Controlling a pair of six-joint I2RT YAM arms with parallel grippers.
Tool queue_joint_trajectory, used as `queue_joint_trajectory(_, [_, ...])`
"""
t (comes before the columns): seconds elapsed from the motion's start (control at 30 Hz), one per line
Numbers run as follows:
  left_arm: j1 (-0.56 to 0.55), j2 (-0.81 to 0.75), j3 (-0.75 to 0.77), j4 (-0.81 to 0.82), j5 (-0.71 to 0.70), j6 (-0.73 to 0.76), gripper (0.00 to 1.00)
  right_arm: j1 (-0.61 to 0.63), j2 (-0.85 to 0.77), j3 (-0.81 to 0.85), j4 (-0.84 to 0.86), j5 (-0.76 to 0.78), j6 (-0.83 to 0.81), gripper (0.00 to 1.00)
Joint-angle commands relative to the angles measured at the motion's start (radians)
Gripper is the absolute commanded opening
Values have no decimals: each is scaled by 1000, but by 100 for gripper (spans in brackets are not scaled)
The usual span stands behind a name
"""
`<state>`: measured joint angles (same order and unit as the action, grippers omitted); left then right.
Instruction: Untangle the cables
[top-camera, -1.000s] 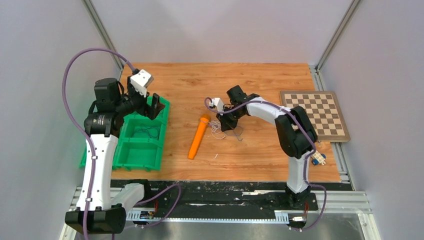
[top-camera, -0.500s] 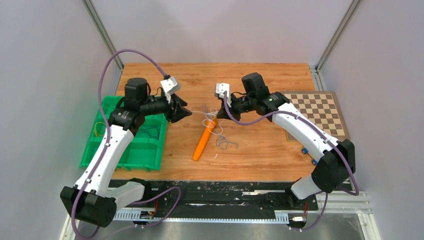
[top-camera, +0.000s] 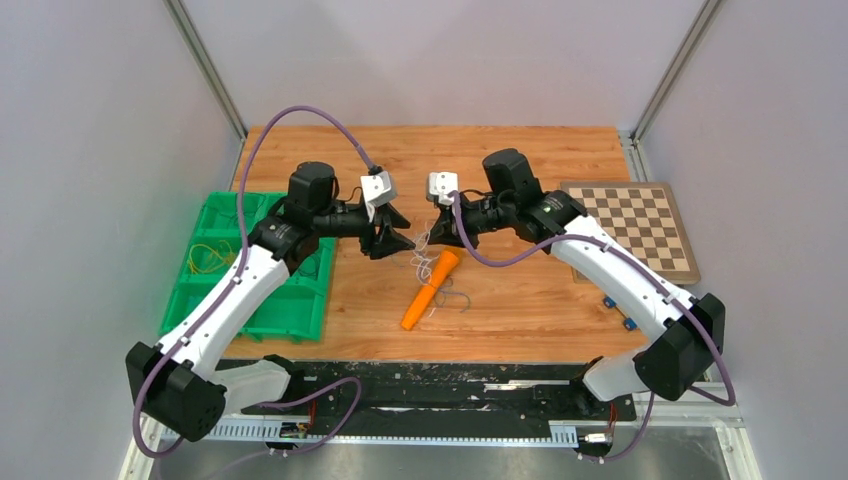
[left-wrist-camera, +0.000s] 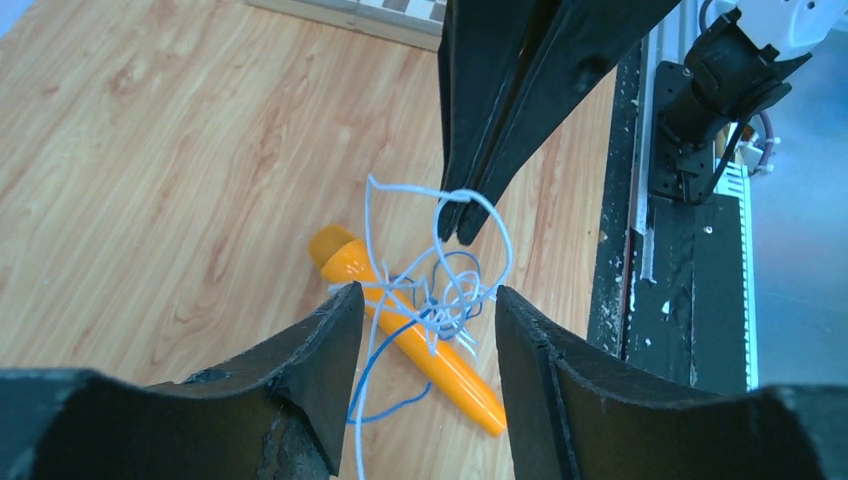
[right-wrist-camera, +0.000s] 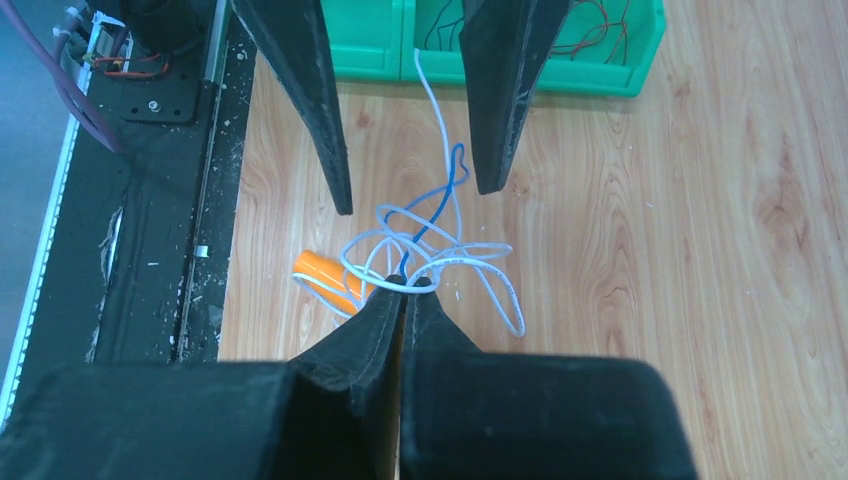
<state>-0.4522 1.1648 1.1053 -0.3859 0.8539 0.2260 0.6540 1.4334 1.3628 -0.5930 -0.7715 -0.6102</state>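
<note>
Right wrist: right gripper (right-wrist-camera: 405, 288) pinches limp, probably featherlight white-and-blue wire tangle (right-wrist-camera: 425, 240); left gripper (right-wrist-camera: 415, 200) agape; suggest grabbing a free loop.

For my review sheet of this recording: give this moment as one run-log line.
right tool: shut on cables | left tool: open, straddling the tangle | cables: hanging over orange marker

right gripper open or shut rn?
Shut. In the right wrist view the right gripper has its fingers pressed together, pinching white loops of the cables at the tips.
</note>
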Motion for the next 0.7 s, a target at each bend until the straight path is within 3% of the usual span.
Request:
queue_joint_trajectory(0.0, [-7, 6, -26, 37, 19, 55, 58, 4, -47, 41, 12, -47, 23, 0])
queue_joint_trajectory(0.53, [-57, -38, -38, 66, 9, 114, 45, 4, -47, 63, 15, -75, 43, 0])
queue_joint_trajectory(0.6, [-73, -28, -34, 55, 0, 132, 41, 4, -47, 65, 15, -83, 42, 0])
queue_joint_trajectory(0.67, [-77, -18, -29, 52, 1, 131, 27, 4, -48, 61, 15, -86, 34, 0])
